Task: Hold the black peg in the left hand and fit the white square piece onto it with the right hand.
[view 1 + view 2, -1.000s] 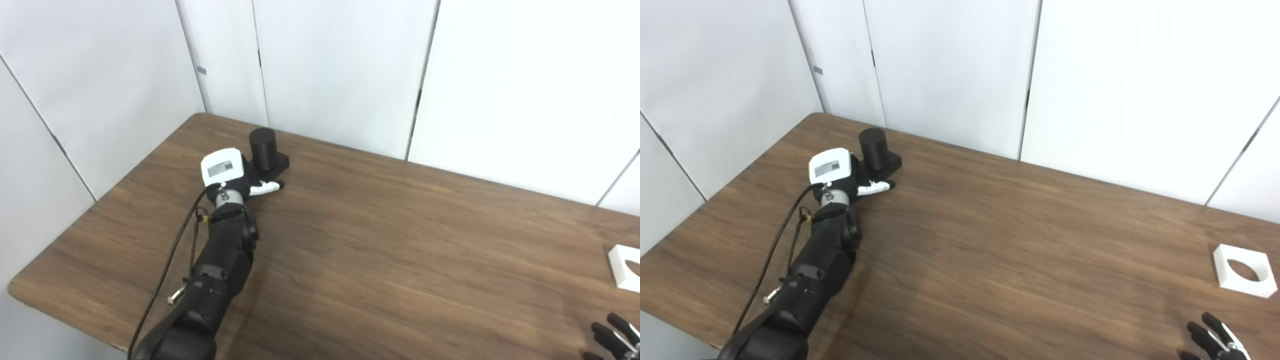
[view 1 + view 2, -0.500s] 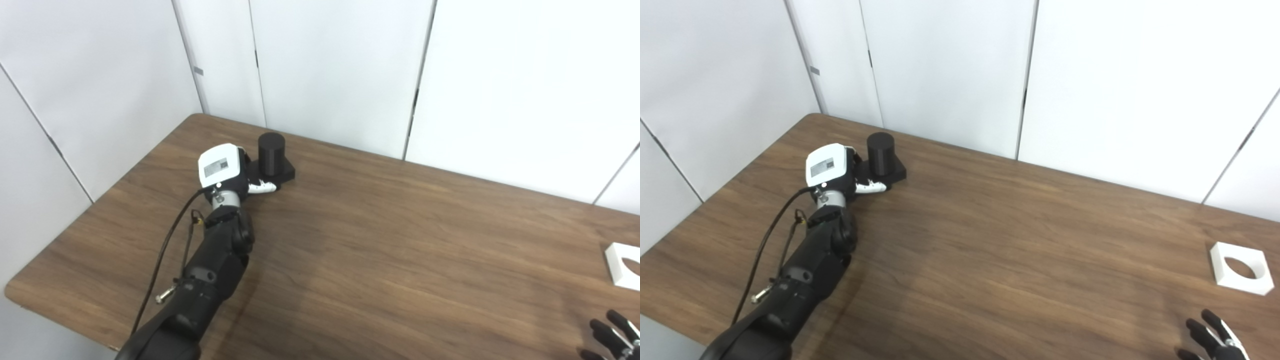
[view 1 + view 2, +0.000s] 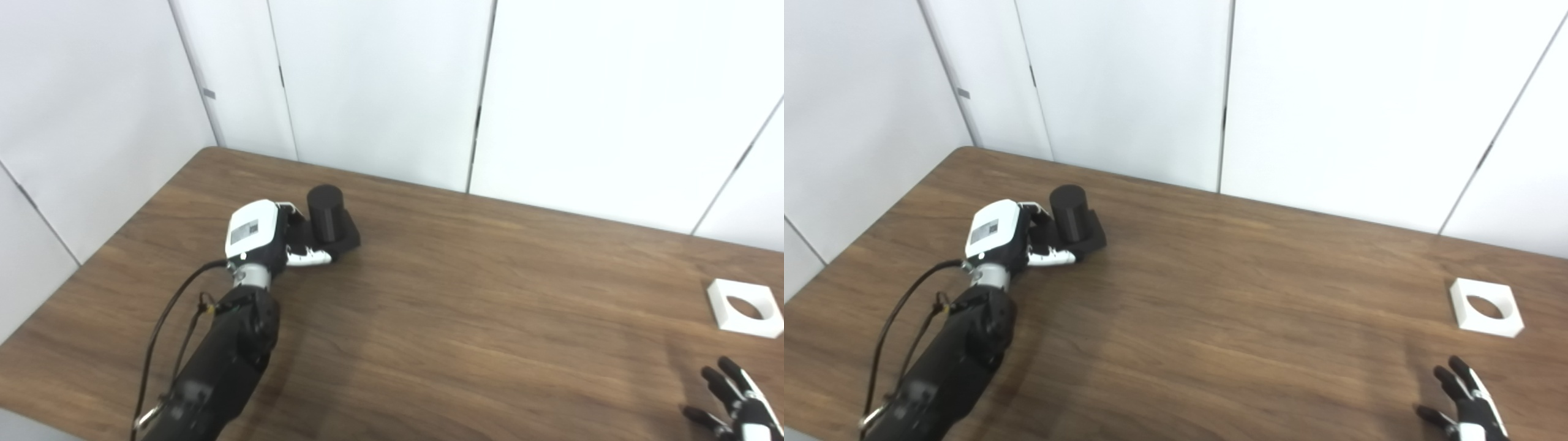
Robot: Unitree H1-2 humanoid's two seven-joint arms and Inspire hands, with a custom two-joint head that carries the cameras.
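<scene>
since a second ago: whole view has swung, so the camera moved; against the table, the peg (image 3: 331,215) looks turned and drawn a little nearer with the left hand (image 3: 269,240); right hand (image 3: 1464,404) shows more only because the view swung, fingers further out.
left fingers: curled round the peg's base, thumb (image 3: 309,258) lying along its near edge; whether the base is lifted or only pressed on the table (image 3: 465,306) i cannot tell.
right fingers: spread apart, holding nothing, low at the bottom edge.
peg place: between the left fingers and thumb, in their grip.
square (image 3: 1486,307) place: flat on the table, beyond the right fingers and apart from them.
peg handling: likely rigid plastic, light, matte, not fragile; the square base gives flat sides to clamp, better than the round post.
square handling: likely stiff and light, smooth; take it by two opposite outer edges, leaving the hole free.
peg axis: post stands roughly upright, long axis near vertical, perhaps leaning slightly.
square axis: hole faces up.
</scene>
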